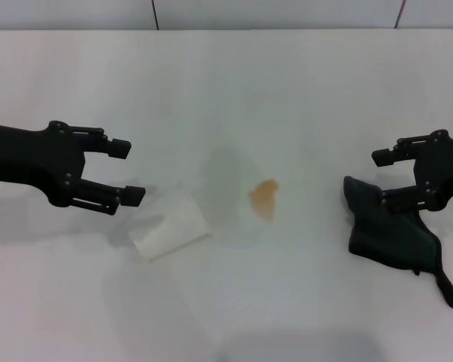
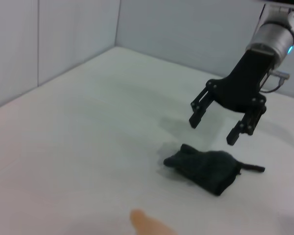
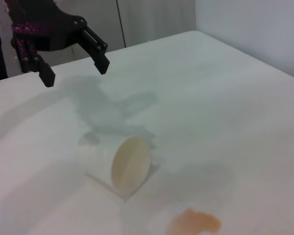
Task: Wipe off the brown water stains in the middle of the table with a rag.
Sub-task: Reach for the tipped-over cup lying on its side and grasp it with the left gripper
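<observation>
Left gripper [image 1: 128,172] hangs spread and empty near my white table's [image 1: 226,83] left edge, beside a tipped white cup [image 1: 168,223]. Mid-table lies the small orange-brown stain [image 1: 265,197]. Near the right edge, the right gripper [image 1: 383,177] gapes, empty, over the bunched dark grey rag [image 1: 392,230].

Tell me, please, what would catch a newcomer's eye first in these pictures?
The orange-brown stain in the middle of the white table stands out first. To the robot's right lies the dark rag, with the open right gripper poised over it. A white cup lies on its side near the open left gripper.
</observation>
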Controlling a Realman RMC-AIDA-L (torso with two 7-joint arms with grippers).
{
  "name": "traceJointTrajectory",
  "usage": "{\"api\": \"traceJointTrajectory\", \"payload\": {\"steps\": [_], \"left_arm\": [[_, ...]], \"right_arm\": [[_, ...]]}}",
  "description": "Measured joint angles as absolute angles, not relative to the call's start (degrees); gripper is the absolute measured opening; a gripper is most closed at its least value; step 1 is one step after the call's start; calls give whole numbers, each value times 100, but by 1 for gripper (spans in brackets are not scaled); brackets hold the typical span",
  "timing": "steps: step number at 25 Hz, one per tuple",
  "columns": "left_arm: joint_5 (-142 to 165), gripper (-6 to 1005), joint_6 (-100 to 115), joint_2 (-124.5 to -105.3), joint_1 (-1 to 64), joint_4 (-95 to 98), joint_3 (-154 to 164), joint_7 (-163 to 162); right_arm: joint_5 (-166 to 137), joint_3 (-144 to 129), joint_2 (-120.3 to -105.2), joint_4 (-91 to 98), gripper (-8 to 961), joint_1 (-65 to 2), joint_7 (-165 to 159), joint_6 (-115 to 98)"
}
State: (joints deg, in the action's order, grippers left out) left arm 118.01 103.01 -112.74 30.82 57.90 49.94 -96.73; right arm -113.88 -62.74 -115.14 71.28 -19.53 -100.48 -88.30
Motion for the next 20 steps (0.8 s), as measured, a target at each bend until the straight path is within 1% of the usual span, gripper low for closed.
{"api": "traceJointTrajectory", "payload": {"steps": [10, 20], "left_arm": [[12758, 880, 10332, -11260, 3719, 5776, 5028, -10157], [13697, 879, 10418, -11298, 4375, 5756, 5381, -10564]], "right_arm": [[-11369, -6271, -11521, 7128, 722, -1977, -10057, -8812], [-11284, -6311, -11523, 7128, 722, -1954, -10056, -8812]]}}
